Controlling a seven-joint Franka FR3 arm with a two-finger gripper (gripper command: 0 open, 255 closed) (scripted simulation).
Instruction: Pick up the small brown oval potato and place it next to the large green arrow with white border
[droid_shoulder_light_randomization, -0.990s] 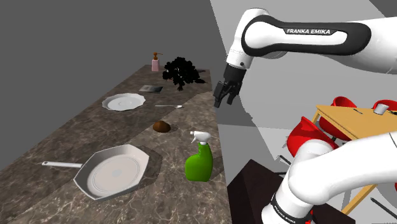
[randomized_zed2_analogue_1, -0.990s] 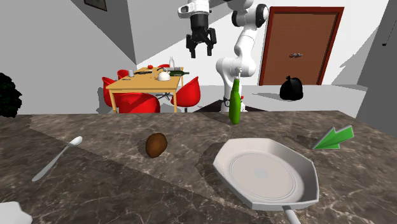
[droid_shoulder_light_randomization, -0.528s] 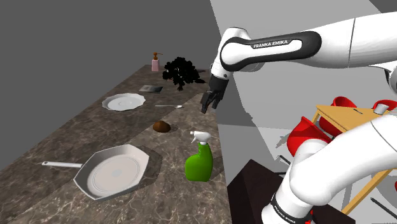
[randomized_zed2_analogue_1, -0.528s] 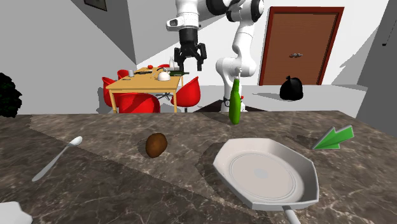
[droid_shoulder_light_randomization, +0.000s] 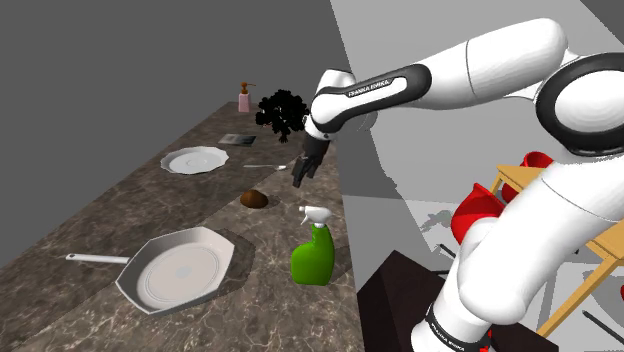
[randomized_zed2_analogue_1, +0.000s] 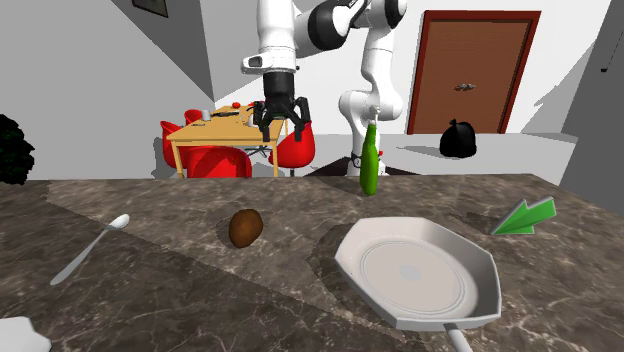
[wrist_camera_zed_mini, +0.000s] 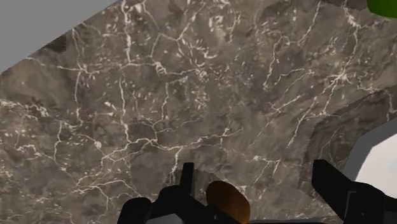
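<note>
The gripper (droid_shoulder_light_randomization: 300, 172) hangs open, gripping nothing, above the marble counter (droid_shoulder_light_randomization: 120, 220), beyond the white pan (randomized_zed2_analogue_1: 420, 270). The brown potato (randomized_zed2_analogue_1: 245, 227) lies near the pan; the green arrow (randomized_zed2_analogue_1: 524, 217) lies on the pan's opposite side.

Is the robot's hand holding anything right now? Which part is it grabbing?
Nothing is held. The gripper hangs open in the air above the counter, and the potato lies on the counter, untouched.

Shoulder view overlooks the counter (droid_shoulder_light_randomization: 108, 212) from beside the stand (droid_shoulder_light_randomization: 396, 287); second exterior view faces the arm (randomized_zed2_analogue_1: 276, 32) across it.
</note>
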